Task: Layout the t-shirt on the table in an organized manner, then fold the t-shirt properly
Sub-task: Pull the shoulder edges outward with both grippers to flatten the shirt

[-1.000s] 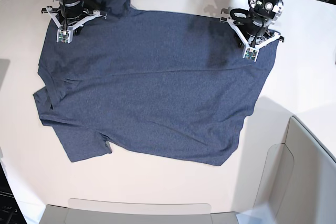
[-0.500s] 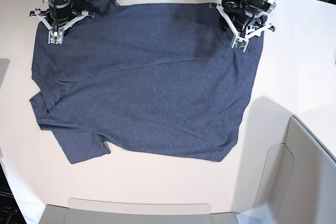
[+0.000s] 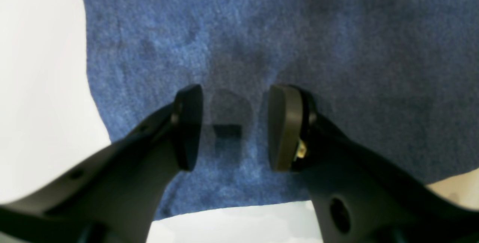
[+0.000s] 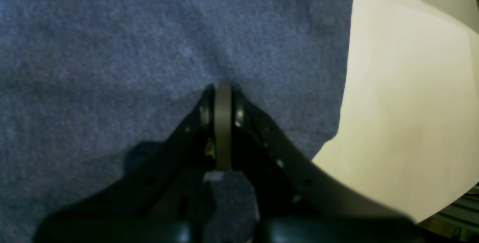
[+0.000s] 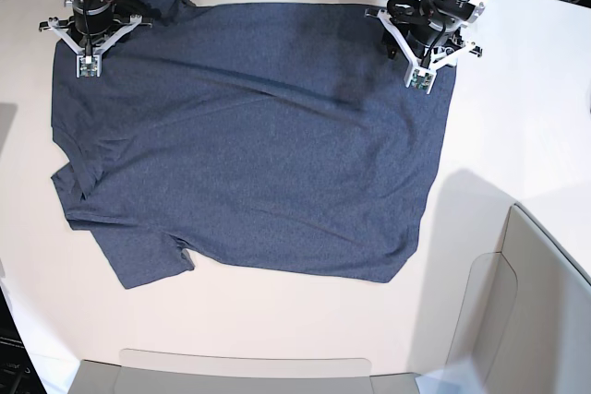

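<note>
The left end effector (image 3: 232, 127) now stands with its jaws apart over the shirt (image 5: 249, 136), nothing between them but flat cloth: it has let go of the hem corner it was pinching a second ago. The right end effector (image 4: 223, 123) stays clamped tight, a pucker of fabric running into its closed tips, so it likely still holds its corner. The shirt lies spread across the worktop (image 5: 517, 117), its hem pulled toward the far edge, one sleeve bunched at the far corner by the right arm, the other sleeve creased toward the near side. Against the earlier frames, both arms have drawn the cloth back toward the far edge and the body lies flatter. The release suggests layout is nearly done on that side; folding has not begun.
</note>
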`<action>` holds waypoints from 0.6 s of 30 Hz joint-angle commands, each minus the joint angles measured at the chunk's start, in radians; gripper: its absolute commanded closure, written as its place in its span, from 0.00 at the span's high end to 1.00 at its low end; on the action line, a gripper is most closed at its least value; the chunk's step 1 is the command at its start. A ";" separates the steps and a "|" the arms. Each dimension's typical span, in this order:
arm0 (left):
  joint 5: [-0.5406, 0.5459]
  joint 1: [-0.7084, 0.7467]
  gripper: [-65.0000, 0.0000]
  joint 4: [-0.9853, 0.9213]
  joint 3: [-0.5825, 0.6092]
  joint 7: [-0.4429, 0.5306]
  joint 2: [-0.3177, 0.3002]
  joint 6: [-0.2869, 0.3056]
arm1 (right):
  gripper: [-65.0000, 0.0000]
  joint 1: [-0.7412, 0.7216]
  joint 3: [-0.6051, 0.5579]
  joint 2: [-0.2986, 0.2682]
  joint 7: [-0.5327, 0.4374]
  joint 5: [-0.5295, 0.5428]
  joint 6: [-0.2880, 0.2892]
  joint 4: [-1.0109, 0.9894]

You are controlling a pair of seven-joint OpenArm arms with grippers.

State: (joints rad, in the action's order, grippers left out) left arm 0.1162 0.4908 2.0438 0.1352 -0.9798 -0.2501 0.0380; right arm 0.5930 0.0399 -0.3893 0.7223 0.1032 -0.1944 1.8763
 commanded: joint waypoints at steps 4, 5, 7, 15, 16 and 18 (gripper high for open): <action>-0.003 -0.001 0.43 0.018 -0.006 0.014 -0.008 -0.002 | 0.00 0.049 0.002 -0.009 0.043 0.005 0.002 0.015; -0.003 -0.001 0.43 0.018 -0.006 0.015 -0.008 -0.002 | 0.00 0.060 0.002 -0.009 0.043 0.005 0.002 0.021; -0.003 -0.001 0.43 0.018 -0.006 0.020 -0.010 -0.002 | 0.00 0.077 0.002 -0.003 0.041 0.005 0.002 0.041; -0.003 -0.024 0.43 0.018 -0.006 0.014 -0.010 -0.002 | 0.00 0.074 0.058 0.037 0.047 0.014 0.000 0.131; -0.003 -0.024 0.43 0.018 -0.006 0.014 -0.010 -0.002 | 0.00 0.069 0.073 0.048 0.070 0.014 0.000 0.142; -0.003 -0.027 0.43 0.018 -0.006 0.014 -0.010 -0.002 | 0.03 0.041 0.107 0.069 0.171 0.014 0.003 0.165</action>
State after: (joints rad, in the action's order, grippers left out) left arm 0.1162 0.4660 2.0438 0.1352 -0.9764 -0.2550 0.0380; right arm 0.6369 0.1360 -0.3107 0.9173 0.1314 -0.1856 2.0228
